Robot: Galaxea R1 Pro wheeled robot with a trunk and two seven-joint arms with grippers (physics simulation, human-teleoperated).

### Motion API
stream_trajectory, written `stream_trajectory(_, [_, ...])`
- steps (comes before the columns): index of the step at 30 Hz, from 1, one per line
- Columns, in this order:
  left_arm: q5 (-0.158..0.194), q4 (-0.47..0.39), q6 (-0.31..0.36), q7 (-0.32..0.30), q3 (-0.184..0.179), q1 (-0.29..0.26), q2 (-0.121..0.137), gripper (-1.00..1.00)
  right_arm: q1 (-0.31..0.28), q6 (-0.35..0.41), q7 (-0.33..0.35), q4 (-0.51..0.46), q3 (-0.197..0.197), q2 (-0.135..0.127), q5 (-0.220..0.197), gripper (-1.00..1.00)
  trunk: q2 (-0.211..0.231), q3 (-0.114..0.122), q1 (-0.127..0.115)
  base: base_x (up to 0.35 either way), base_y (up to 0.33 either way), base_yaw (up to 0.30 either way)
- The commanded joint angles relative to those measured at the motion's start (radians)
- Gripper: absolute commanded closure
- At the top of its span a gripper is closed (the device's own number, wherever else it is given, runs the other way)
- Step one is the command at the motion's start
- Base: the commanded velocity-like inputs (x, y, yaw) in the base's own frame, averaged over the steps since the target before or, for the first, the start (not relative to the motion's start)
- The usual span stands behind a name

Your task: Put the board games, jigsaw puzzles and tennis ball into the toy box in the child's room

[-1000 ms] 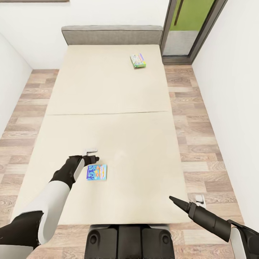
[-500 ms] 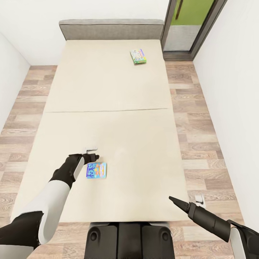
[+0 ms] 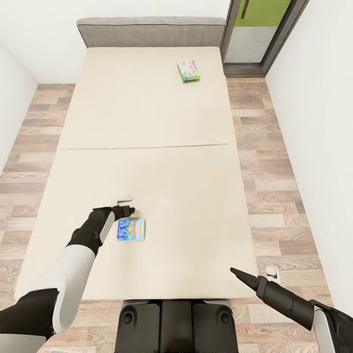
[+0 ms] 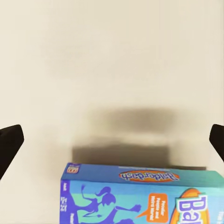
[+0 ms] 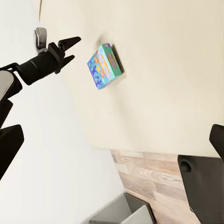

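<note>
Arms frame the lower part of the head view. At the lower right of the frame the right claw (image 3: 240, 272) hangs off the bed's near corner, its dark fingers spread wide apart and empty, probably parked clear so it does not crowd the other arm. At lower left the left claw (image 3: 123, 211) hovers over the bed (image 3: 147, 122), just beside the small blue board game (image 3: 131, 229). In the left wrist view its fingertips (image 4: 10, 142) sit at the two edges of the frame, spread wide apart with nothing between them, and the blue box's top edge lies below the gap; the spread looks chosen to straddle the box once the arm comes over it. The blue box lies flat on the beige sheet, untouched. Farther off, in the upper middle of the head view, the white-and-green board game (image 3: 188, 70) lies flat near the grey headboard (image 3: 151, 30), well apart from both claws, so it likely waits its turn.
</note>
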Motion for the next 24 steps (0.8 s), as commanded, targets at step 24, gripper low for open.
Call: stream_trajectory(24, [0.0, -0.013, 0.002, -0.001, -0.062, 0.0, -0.003, -1.0, -0.001, 0.002, 0.006, 0.003, -0.003, -0.001, 0.005, -1.0, -0.002, -0.04, 0.0, 0.0, 0.0, 0.0])
